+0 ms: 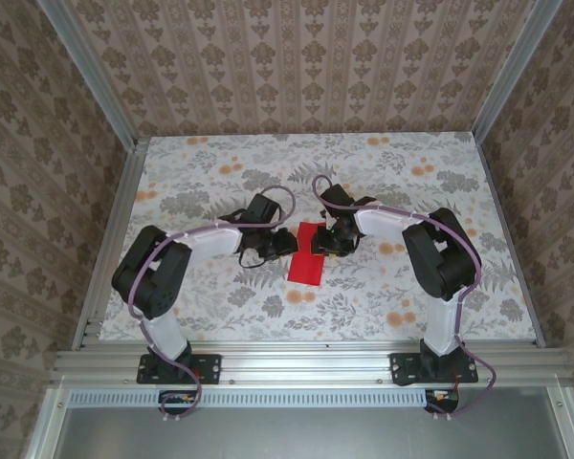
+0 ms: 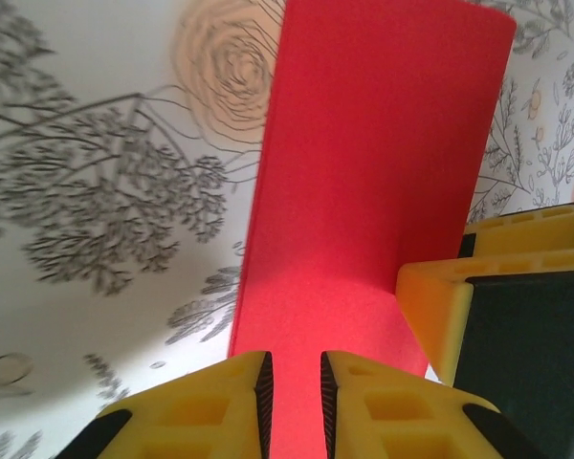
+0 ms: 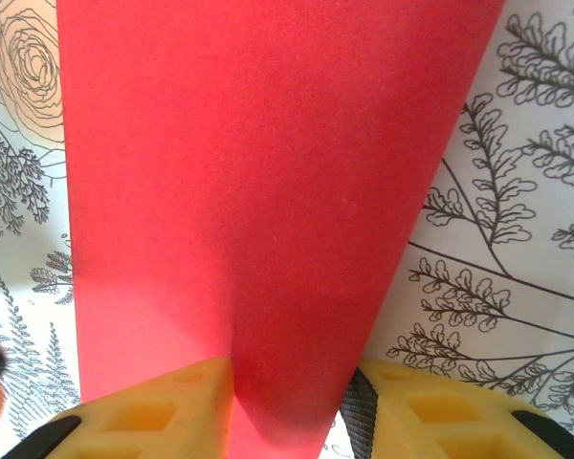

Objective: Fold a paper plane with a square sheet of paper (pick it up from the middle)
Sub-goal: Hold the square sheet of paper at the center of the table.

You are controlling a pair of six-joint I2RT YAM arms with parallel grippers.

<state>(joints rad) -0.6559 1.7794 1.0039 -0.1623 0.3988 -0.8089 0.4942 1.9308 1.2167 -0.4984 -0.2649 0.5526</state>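
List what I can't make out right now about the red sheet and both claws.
Top external: fingertips of the left claw and right claw are too small, under their wrists; contact with the red sheet unclear.
Left wrist: the sheet's near end runs between the fingers off the bottom edge; whether they touch it, cannot tell.
Right wrist: both sheet ends are cut off by the frame; its layers are unreadable.
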